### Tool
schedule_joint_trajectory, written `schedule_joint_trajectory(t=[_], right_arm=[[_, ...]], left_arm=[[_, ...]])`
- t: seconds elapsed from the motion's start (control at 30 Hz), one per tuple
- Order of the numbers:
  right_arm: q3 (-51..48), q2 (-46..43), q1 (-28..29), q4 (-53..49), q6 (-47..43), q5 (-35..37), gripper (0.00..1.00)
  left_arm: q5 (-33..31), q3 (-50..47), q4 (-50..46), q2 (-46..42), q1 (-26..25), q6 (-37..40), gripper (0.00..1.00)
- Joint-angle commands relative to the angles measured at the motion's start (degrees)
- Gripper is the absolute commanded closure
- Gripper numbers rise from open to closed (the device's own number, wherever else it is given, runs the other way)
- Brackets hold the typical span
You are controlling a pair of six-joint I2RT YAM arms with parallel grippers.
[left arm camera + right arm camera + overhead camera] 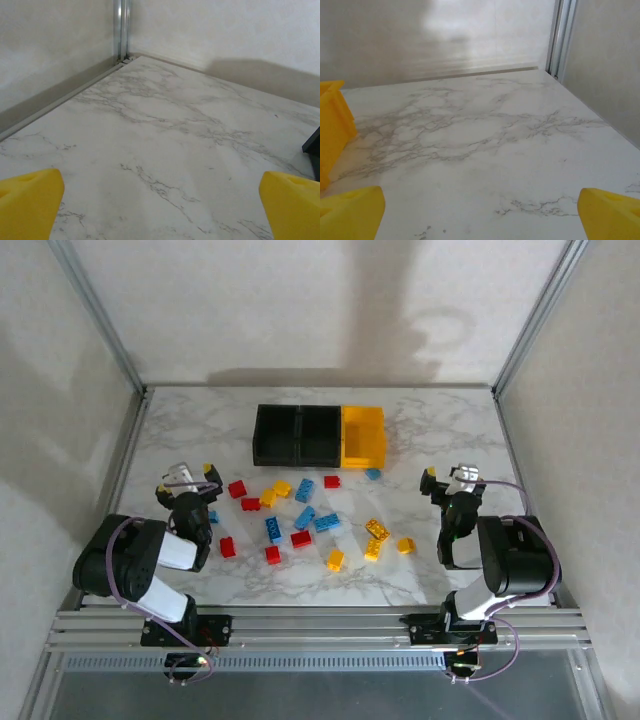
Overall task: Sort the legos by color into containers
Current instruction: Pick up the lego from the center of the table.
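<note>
The legos [303, 518] are lying scattered mid-counter, just in front of the joined bins [318, 435], two black and one yellow. Reds and blues are lying nearer the left tool [186, 480], most yellows nearer the right tool [450, 478]. Both tools are hanging wide open, gripping nothing, over the marbled counter [450, 420] between pale walls.
</note>
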Motion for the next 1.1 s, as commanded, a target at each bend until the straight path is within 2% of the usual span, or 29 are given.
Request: schedule_joint_trajectory(t=[0.0,1.0,1.07], right_arm=[[0.82,-0.03,-0.22,0.93,0.22,-0.17,0.01],[0.82,-0.03,-0.25,1.17,0.22,-0.10,0.01],[2.30,-2.63,-0.21,-3.32,0.72,1.04,0.01]], left_arm=[[0.82,0.36,2.71,0.03,0.13,0.31,0.01],[1.08,0.45,2.55,0.03,0.30,0.22,0.01],[1.35,0.34,2.67,-0.06,0.40,0.18,0.01]])
